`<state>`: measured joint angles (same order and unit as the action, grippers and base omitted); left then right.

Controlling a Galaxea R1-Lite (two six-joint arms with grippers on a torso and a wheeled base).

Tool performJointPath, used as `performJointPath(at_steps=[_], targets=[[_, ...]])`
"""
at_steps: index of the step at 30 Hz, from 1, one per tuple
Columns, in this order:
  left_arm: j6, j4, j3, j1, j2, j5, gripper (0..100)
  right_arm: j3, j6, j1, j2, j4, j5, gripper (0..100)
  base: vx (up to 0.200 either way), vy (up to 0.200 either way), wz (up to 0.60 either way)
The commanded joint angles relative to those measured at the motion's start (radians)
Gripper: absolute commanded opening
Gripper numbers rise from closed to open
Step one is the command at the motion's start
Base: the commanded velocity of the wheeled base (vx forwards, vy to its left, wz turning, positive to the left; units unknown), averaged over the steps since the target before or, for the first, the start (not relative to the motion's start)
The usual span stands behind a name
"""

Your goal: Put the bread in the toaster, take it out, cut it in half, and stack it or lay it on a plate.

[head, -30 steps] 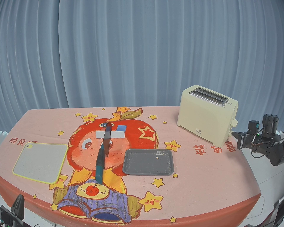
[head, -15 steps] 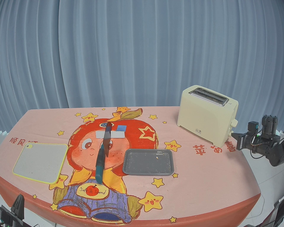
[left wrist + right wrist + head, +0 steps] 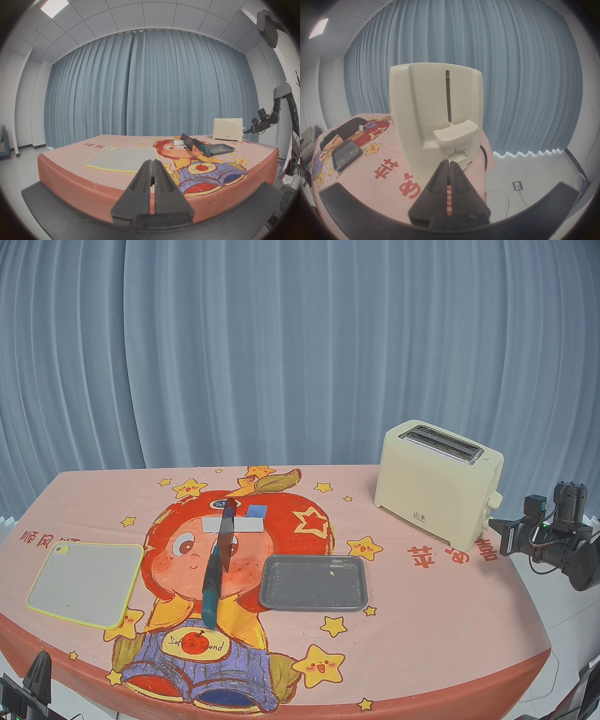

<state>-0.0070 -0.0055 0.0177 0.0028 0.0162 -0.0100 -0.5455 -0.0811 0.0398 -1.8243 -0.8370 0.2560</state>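
A cream toaster (image 3: 437, 480) stands at the table's back right, with two slots on top. In the right wrist view its end face (image 3: 434, 118) is close, and the lever (image 3: 456, 132) sits low in its slot above a dial. My right gripper (image 3: 492, 525) is shut and empty, just off the table's right edge, pointing at that end (image 3: 449, 164). In front of the table's front left corner, my left gripper (image 3: 152, 162) is shut with nothing in it (image 3: 39, 668). A grey tray (image 3: 312, 582) with a few crumbs lies mid-table.
A knife (image 3: 214, 571) with a teal handle lies left of the tray, its blade across a white strip (image 3: 250, 524). A grey cutting board (image 3: 84, 584) with a yellow rim is at the front left. The toaster's cord (image 3: 482, 156) hangs off the right edge.
My right gripper has held still beside the toaster's end. Everything on the table has stayed put.
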Motion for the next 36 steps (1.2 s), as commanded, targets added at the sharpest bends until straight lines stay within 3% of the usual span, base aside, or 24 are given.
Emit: performJointPath(at_steps=[1, 10, 15, 36], targets=[[-0.001, -0.001, -0.018, 0.0, -0.016, -0.001, 0, -0.001, -0.002, -0.003, 0.008, -0.001, 0.0, 0, 0.0, 0.0, 0.0], [-0.001, -0.001, -0.018, 0.0, -0.016, -0.001, 0, -0.013, -0.002, 0.005, 0.006, -0.001, 0.0, 0, 0.0, 0.0, 0.0], [-0.001, -0.001, -0.018, 0.0, -0.016, -0.001, 0, -0.011, -0.026, 0.011, 0.0, -0.002, 0.002, 0, 0.0, 0.0, 0.0], [-0.001, -0.001, -0.018, 0.0, -0.016, -0.001, 0, -0.005, -0.026, 0.009, -0.012, -0.002, 0.002, 0, 0.0, 0.0, 0.0]])
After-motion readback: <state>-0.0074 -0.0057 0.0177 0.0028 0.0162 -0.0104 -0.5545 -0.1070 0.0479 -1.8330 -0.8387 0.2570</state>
